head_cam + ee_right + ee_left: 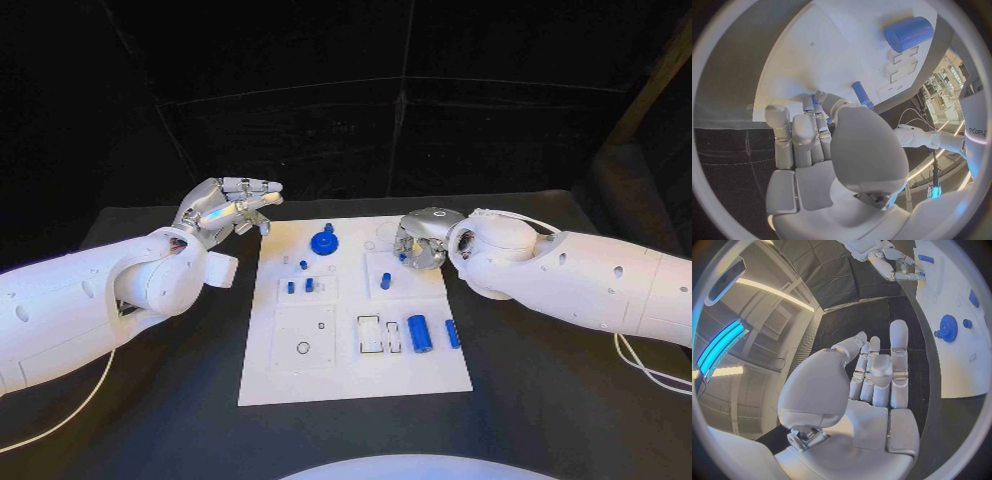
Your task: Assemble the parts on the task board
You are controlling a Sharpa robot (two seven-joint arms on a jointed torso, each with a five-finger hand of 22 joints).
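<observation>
The white task board (pixel 353 345) lies mid-table. On it are a blue gear (pixel 326 241), several small blue pegs (pixel 300 286), a lone peg (pixel 387 281), a blue cylinder (pixel 420 333) and a blue bar (pixel 451 333). My left hand (pixel 231 208) hovers off the board's far left corner, fingers apart and straight (pixel 879 370), holding nothing; the gear (pixel 948 328) lies to its right. My right hand (pixel 423 238) hangs over the board's far right part, fingers (pixel 801 135) pointing down above the board (pixel 836 45) beside the lone peg (pixel 861 94). Blue slivers show between those fingers; I cannot tell whether anything is held.
Black table (pixel 548 400) surrounds the board on all sides. Empty outlined slots (pixel 378 333) sit beside the cylinder (pixel 908 33), and a ring mark (pixel 303 347) lies in the near left panel. My right hand (pixel 898 265) also shows in the left wrist view.
</observation>
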